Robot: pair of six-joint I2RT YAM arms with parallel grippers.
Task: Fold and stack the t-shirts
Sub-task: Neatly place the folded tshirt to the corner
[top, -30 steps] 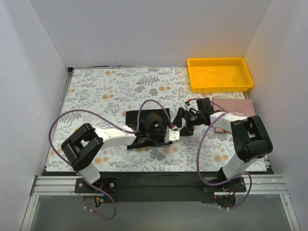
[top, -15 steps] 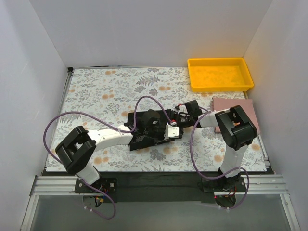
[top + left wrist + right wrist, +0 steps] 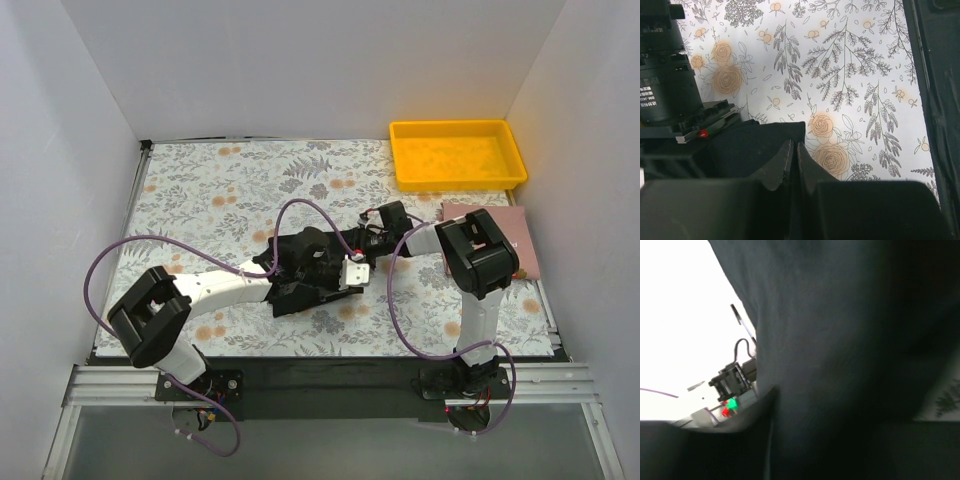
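Shirt (image 3: pixel 298 298) is seen crumpled at mid-bench, a bit toward the near edge, on the floral bench (image 3: pixel 220 190). Most of it is covered by the left arm, which is stretched across it from the near-left corner.

Left gripper (image 3: pixel 354 270) is placed at the shirt's right edge. In the left wrist view its fingers (image 3: pixel 786 156) are seen closed, with only a thin slit between them, tips over black cloth (image 3: pixel 755 145). Whether any cloth is pinched in the slit cannot be told.

Right gripper (image 3: pixel 367 244) is reached in from the right side and sits just beside the left gripper, at the shirt's far-right corner. The right wrist view is filled by dark cloth (image 3: pixel 830 340) close to the lens and its fingers cannot be made out. Open or closed cannot be told.

Yellow tray (image 3: pixel 460 184) is set in the far-right corner. Pink book (image 3: pixel 515 228) lies flat along the right edge, just on the near side of the tray, and is partly hidden by the right arm. Both are well apart from the shirt.
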